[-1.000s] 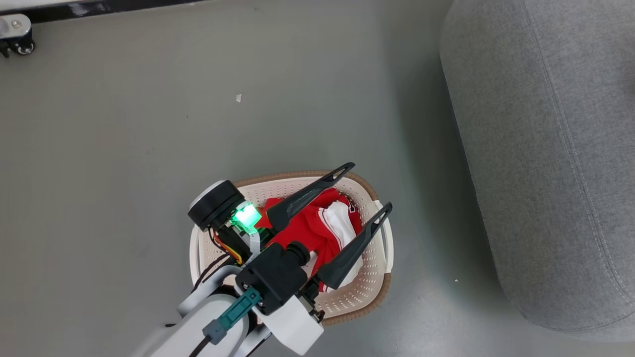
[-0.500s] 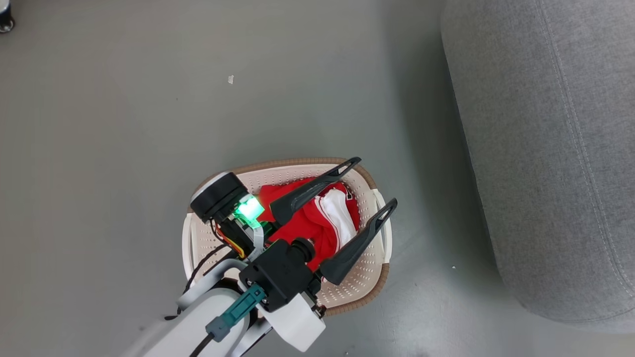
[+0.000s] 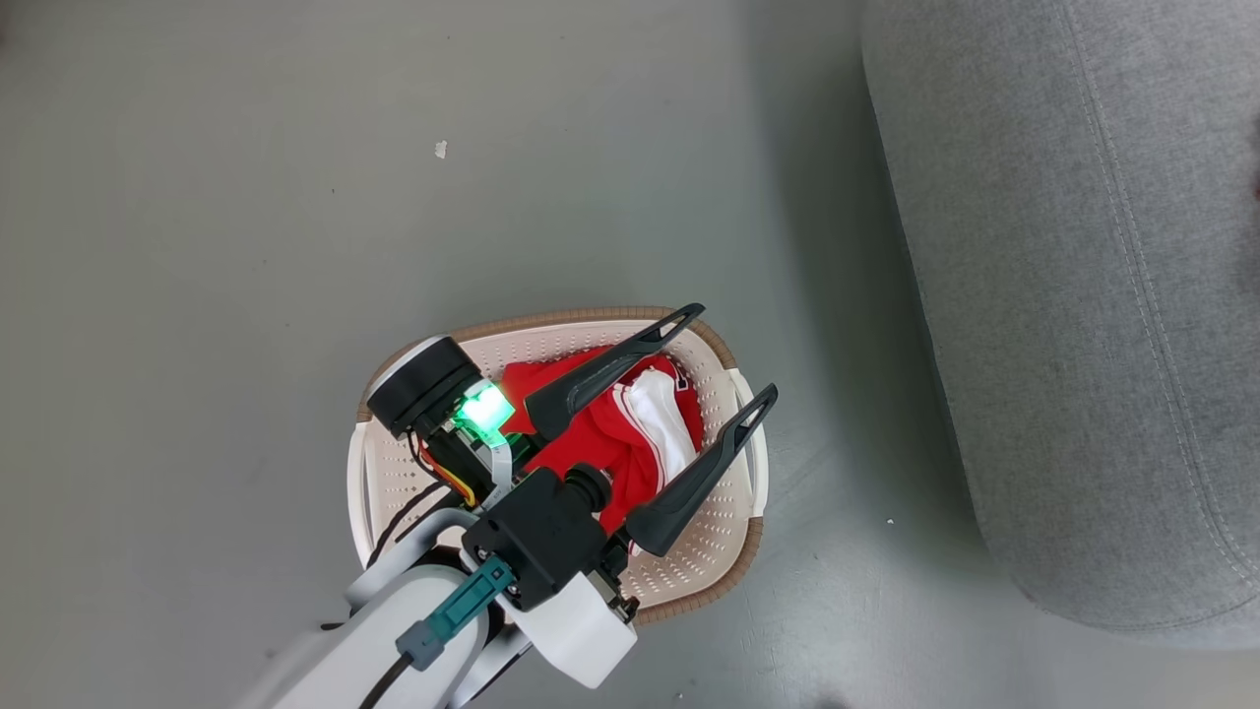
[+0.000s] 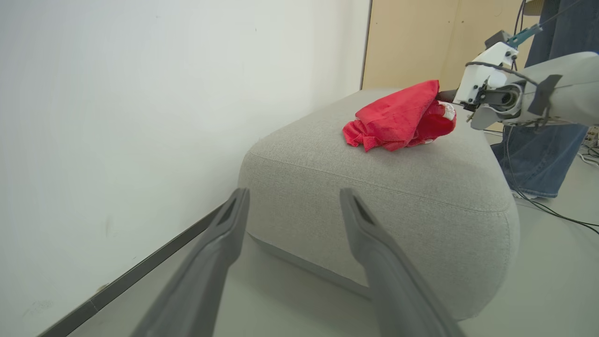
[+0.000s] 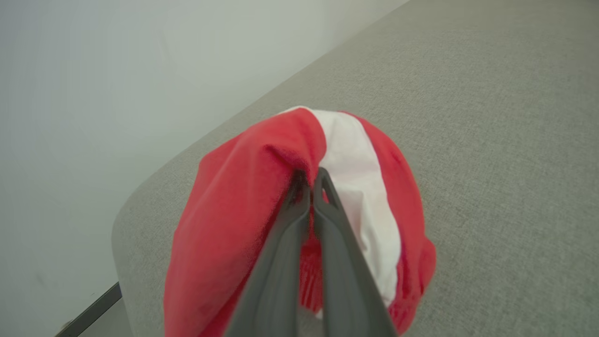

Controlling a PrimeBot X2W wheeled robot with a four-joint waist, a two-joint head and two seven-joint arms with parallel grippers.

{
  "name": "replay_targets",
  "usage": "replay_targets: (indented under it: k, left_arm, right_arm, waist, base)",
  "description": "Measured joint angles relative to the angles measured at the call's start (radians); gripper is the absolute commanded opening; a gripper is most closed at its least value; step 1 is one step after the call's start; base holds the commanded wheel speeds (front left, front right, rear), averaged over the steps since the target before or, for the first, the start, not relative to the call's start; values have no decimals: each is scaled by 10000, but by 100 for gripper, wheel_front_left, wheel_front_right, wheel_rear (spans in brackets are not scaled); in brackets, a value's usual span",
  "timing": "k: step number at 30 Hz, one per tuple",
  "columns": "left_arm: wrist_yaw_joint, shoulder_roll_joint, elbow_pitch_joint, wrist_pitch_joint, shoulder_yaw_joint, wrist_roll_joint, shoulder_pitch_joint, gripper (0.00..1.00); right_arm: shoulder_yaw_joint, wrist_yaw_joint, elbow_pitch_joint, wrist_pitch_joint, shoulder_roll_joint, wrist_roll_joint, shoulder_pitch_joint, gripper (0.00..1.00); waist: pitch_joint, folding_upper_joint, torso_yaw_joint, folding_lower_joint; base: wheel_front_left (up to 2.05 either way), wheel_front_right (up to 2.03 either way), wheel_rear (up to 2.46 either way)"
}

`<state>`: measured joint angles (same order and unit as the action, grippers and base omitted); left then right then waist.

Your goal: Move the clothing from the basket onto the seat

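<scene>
Above the basket [image 3: 394,483], the open left jaws should sink deep into the clothing [image 3: 615,448] before closing; the right jaws grip a red garment [image 5: 224,196] on the seat [image 5: 491,140].

A crumpled red garment [image 3: 600,453] with a white striped panel is lying inside the cream perforated basket [image 3: 709,551], which is standing near the grey seat [image 3: 1083,295], not touching it. A second red garment [image 4: 395,119] is resting bunched on the seat's top, the right gripper [image 5: 310,180] pinching it.
</scene>
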<state>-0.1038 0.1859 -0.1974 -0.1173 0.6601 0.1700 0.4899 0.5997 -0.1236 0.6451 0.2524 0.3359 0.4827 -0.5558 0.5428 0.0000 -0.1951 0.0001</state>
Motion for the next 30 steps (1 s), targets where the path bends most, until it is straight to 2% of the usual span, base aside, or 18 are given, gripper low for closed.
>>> replay_targets:
  k: [1,2,11,22,30]
  left_arm:
    - [0,0,35,-4,-15,4,0,100]
    - [0,-2,73,-38,-19,19,0,100]
    - [0,-35,374,-341,-25,75,0,100]
    - [0,-165,725,-652,-44,230,-7,100]
    - [63,-157,976,-871,-418,318,-16,100]
  right_arm:
    - [8,2,19,0,2,0,28,94]
    - [10,0,12,0,10,0,35,100]
    - [-265,0,-351,-2,153,-21,301,100]
    - [-855,0,-1356,0,173,-150,1239,100]
    - [-1342,0,-2383,0,376,-249,1618,100]
  waist:
    - [-5,0,-13,0]
    - [-13,0,-26,0]
    - [-171,0,-195,0]
    - [-470,0,-507,0]
    - [-795,0,-653,0]
  base:
    - [0,0,0]
    - [0,0,0]
    - [0,0,0]
    - [0,0,0]
    - [0,0,0]
